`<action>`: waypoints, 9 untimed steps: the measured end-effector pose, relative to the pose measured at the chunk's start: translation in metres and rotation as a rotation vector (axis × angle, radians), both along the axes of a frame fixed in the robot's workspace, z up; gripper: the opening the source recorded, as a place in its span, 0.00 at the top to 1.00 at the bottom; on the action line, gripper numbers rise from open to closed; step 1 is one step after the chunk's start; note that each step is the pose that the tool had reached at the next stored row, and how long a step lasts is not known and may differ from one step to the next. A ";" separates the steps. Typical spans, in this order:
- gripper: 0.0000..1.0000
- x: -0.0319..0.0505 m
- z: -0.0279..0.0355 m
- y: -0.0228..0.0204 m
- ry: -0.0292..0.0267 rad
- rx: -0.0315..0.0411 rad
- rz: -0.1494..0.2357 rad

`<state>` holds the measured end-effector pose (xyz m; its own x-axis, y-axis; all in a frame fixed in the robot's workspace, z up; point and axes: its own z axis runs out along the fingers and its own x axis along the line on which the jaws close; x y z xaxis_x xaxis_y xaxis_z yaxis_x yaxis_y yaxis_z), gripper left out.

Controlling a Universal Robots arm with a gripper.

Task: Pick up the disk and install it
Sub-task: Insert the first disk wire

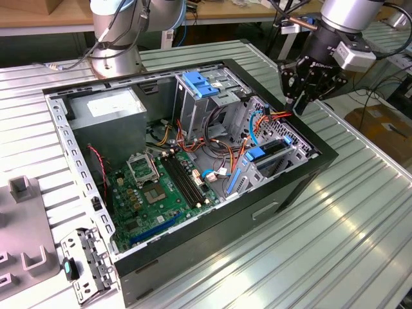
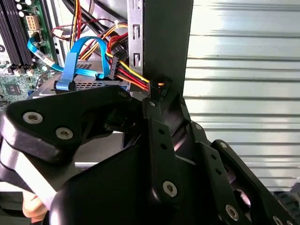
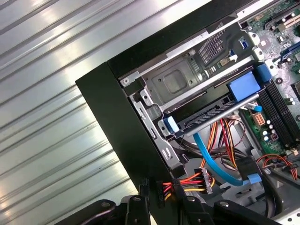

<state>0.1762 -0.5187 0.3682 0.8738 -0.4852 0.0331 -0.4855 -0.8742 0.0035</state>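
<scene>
Exterior view, left to right.

Far left on the ribbed metal worktop: grey fixture blocks, number unclear at the frame edge. Just beside them, one loose perforated metal bracket carrying one teal tab.

Back left: one silver robot arm base standing on the worktop behind the case.

Centre: one black computer case, side panel off, lying open side up. Inside, from the exterior view's left: one grey power supply in the back corner; one green motherboard near the front; one tall metal cage topped by one blue latch.

Right of the cage: one low drive bay against the case's right wall. One disk, blue rails showing, seated in that bay, slightly tilted; seen in the first wrist view as a dark slab with blue tabs at both ends, under a grey metal plate. One thin blue cable looping over the bay, also clear in the second wrist view.

Right edge of the case: one bundle of red, yellow and black wires ending in one black connector. One gripper poised at that connector, tips level with the case wall, apart from the disk. Clenched or released: partly open.
</scene>
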 end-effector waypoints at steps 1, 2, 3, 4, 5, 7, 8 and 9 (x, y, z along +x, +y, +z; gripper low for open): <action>0.68 0.0000 -0.0007 0.0000 -0.0001 -0.0001 0.003; 0.68 0.0000 -0.0011 0.0000 -0.0002 0.0000 0.003; 0.68 0.0000 -0.0017 0.0000 -0.0003 0.0000 0.004; 0.69 0.0000 -0.0019 0.0000 -0.0003 0.0002 0.004; 0.76 0.0000 -0.0019 0.0000 -0.0003 0.0009 0.004; 0.76 0.0000 -0.0016 0.0000 -0.0003 0.0015 0.004; 0.82 0.0000 -0.0003 0.0000 -0.0003 0.0017 0.004; 0.84 0.0000 0.0001 0.0000 -0.0003 0.0017 0.004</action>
<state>0.1762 -0.5187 0.3683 0.8756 -0.4820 0.0325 -0.4823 -0.8760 0.0018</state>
